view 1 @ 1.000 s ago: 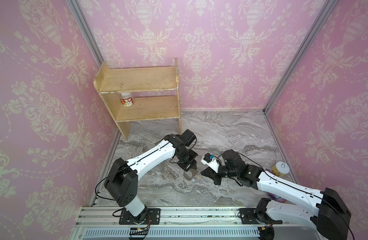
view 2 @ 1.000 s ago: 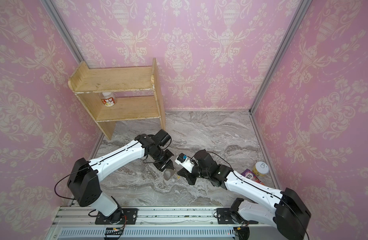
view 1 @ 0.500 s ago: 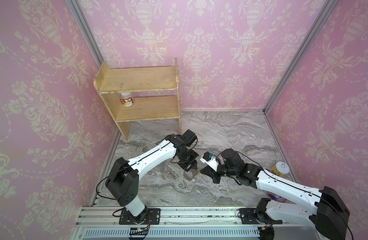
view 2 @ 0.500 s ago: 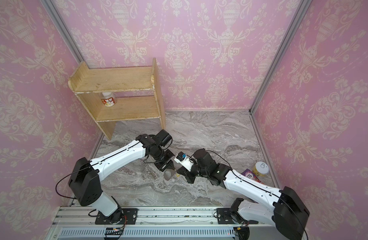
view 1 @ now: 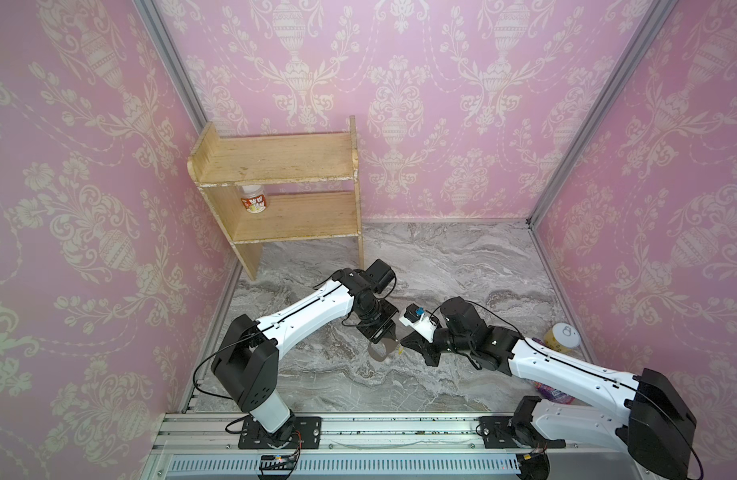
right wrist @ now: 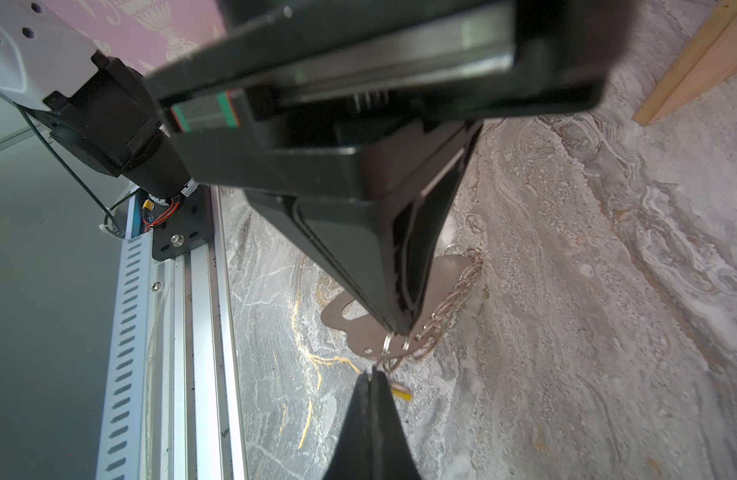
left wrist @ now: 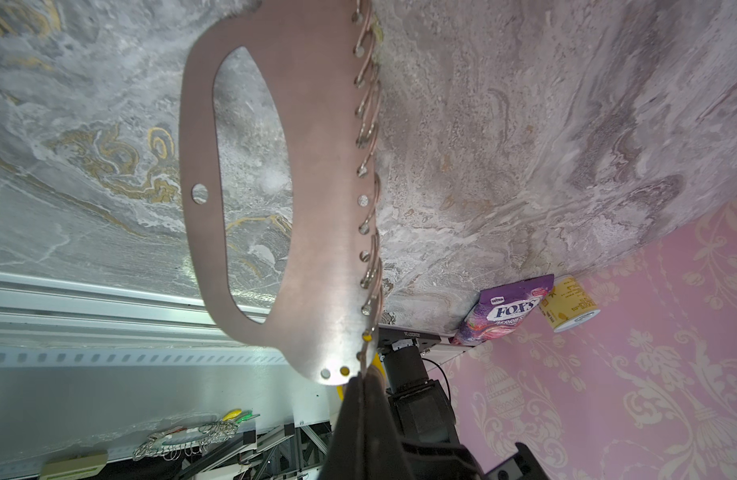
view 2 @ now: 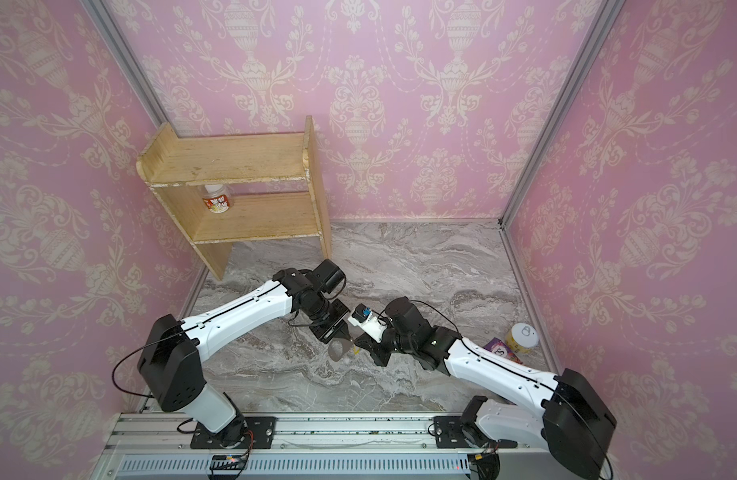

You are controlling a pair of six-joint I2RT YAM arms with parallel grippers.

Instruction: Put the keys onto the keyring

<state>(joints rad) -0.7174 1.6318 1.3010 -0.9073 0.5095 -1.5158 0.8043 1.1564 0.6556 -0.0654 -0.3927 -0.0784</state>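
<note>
Our left pincer (right wrist: 400,328) clamps the keyring plate (left wrist: 312,166) over the worktop (view 1: 441,257); our right pincer (right wrist: 373,376) pinches the keys (right wrist: 401,392) at its end ring (right wrist: 386,345). We should ease them in slowly, keeping both steady.

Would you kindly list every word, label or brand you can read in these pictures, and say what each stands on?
"FOX'S": on the purple pouch, in the left wrist view.
"BERRIES": just below it on the same pouch, partly cut off.
Small logo above "FOX'S": too small to read.
Print on the yellow can: blurred, unreadable.
Red label on the bottle: too small to read.
</note>
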